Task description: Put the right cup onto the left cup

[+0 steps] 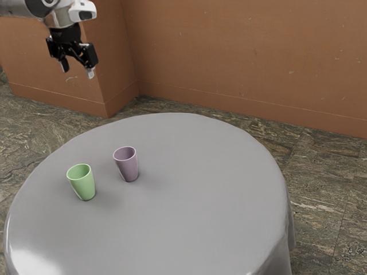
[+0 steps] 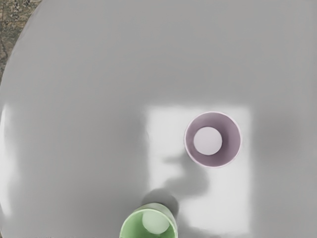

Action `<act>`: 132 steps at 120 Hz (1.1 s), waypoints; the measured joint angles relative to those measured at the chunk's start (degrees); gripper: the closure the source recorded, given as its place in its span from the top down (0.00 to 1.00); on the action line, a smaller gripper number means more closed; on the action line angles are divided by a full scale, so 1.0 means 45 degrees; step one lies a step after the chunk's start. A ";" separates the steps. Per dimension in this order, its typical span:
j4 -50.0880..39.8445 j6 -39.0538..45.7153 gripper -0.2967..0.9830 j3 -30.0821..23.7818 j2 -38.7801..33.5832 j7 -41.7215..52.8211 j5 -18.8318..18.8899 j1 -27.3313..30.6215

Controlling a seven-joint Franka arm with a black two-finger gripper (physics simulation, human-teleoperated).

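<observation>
Jaws spread; in ext. view, green cup (image 1: 84,186) at 8 o'clock from mauve cup (image 1: 128,168), both upright, prob. for nesting.

So we've got one cup (image 1: 84,184) standing upright on the table (image 1: 200,200), toward the exterior view's left. Second cup (image 1: 129,168) is upright on there too, to the exterior view's right of it and farther back, pretty near but apart.
</observation>
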 joint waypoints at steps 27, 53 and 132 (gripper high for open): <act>0.0065 -0.0252 0.75 0.0009 0.0481 -0.0253 -0.0201 -0.0805; 0.0056 0.1362 0.75 -0.1264 0.2195 -0.1263 -0.1107 0.0426; -0.5570 0.5968 0.75 -0.2347 0.1218 -0.7905 -0.0986 0.0393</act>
